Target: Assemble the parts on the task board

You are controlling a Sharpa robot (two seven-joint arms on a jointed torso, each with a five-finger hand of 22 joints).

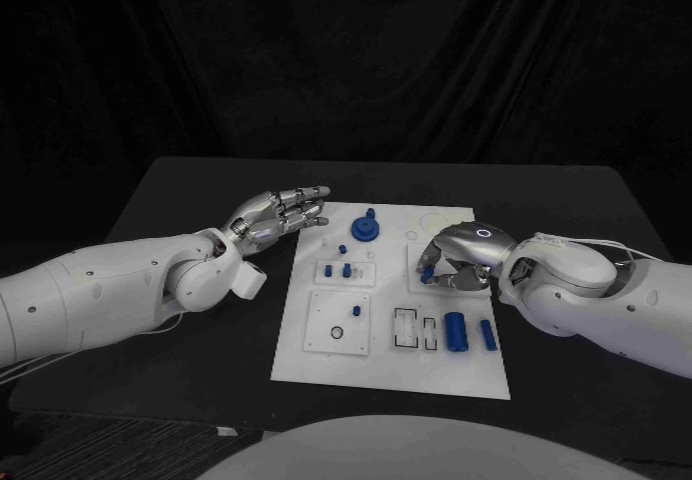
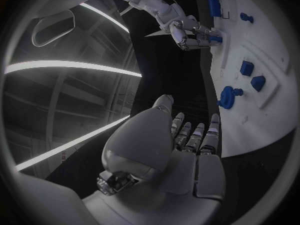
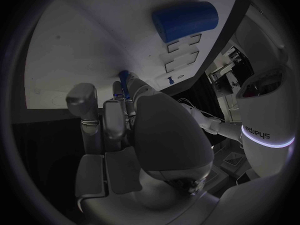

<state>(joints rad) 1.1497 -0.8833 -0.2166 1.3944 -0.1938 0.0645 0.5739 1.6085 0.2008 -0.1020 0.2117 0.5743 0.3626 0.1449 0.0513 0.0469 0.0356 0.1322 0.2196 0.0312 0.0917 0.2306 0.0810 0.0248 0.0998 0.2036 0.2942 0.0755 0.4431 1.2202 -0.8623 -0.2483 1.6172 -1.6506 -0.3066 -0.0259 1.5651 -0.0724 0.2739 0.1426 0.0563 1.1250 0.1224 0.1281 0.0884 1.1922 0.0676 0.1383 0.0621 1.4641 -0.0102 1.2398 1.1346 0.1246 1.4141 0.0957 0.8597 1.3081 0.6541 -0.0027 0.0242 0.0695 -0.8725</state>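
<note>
While the left hand [image 1: 277, 218] is held off the task board's [image 1: 378, 372] far left corner with fingers extended and nothing gripped, a small blue part [image 3: 124, 77] is pinched at the right hand's [image 1: 459, 258] fingertips, directly over the board's right-middle

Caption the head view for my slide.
Right hand works a blue part on the board; left hand hovers beside it.

Matt white task board [image 1: 469, 370], smooth blue plastic-looking parts [image 1: 456, 332], matt black table [image 1: 188, 350], glossy silver metallic-looking hands [image 1: 277, 216], smooth white arm shells [image 1: 101, 290]
</note>
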